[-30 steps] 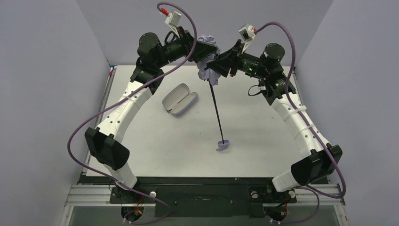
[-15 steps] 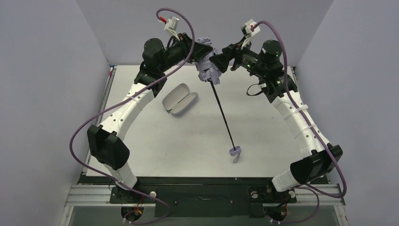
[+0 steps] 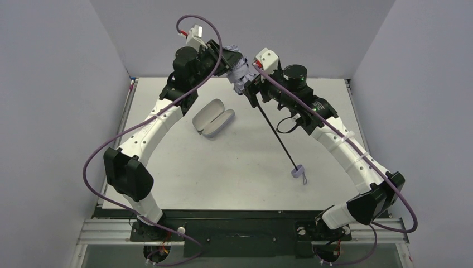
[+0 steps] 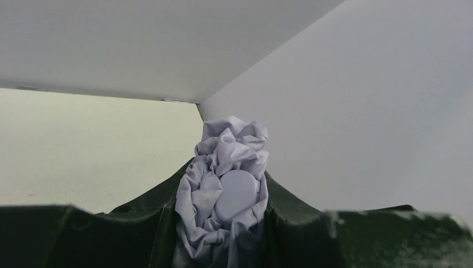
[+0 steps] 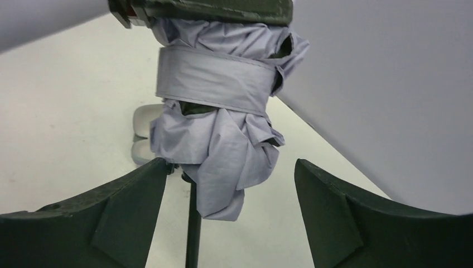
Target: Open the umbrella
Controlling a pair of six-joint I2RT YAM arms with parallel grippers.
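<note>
From above: grips the umbrella (image 3: 241,71) by its bundled lavender canopy with the left tool (image 3: 230,62), high over the far side of the tabletop (image 3: 234,167). Lets the thin black shaft (image 3: 276,134) slant down toward the right arm's side, ending in the small lavender handle (image 3: 298,169) with its loop, low over the tabletop; cannot tell whether touching. Sets the right tool (image 3: 252,85) just beside the bundle, at the top of the shaft. Leaves a pale grey oval case (image 3: 213,118) lying opened in two halves, well apart from the handle.

From the left wrist: pinches the crumpled fabric between both dark fingers (image 4: 139,229), pressed in from either side, with a round pale cap (image 4: 237,192) facing the camera among the folds. Closed down to the width of the bundle, no further.

From the right wrist: spreads the fingers wide, holding nothing. Frames the bundle between them, bound by a fastened strap (image 5: 215,78). One fingertip right by the fabric, cannot tell whether touching; the other well clear. Shaft dropping out of the bundle between the two. Case partly hidden behind the fabric.
</note>
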